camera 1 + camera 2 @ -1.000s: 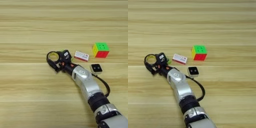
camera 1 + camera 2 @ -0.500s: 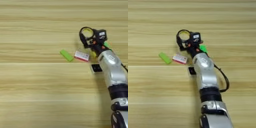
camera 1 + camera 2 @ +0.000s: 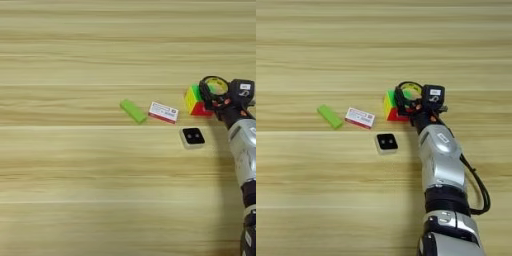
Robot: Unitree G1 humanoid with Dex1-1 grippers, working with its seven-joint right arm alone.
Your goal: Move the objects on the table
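The black tape ring (image 3: 407, 94) is up in the right gripper (image 3: 415, 104), whose two black fingers are spread around the ring's outer sides, so it stands over the puzzle cube (image 3: 390, 106) and hides part of the cube's top. From the claw, the silver forearm (image 3: 440, 156) runs back toward six o'clock and off the bottom edge.

Working outward: the cube sits just at nine o'clock of the fingers, touching or nearly touching the ring (I can't tell which from here). The tiny white box (image 3: 386, 143) with its black top lies at about seven o'clock, near but apart. Further out at nine o'clock lies the white-and-red card (image 3: 360, 117), and beyond it the lime-green bar (image 3: 330, 116), both flat on the wooden table (image 3: 316, 200).

It looks like the carrying step, ring in transit. The next move wants a bare patch of wood clear of the cube, then a lowering and release.
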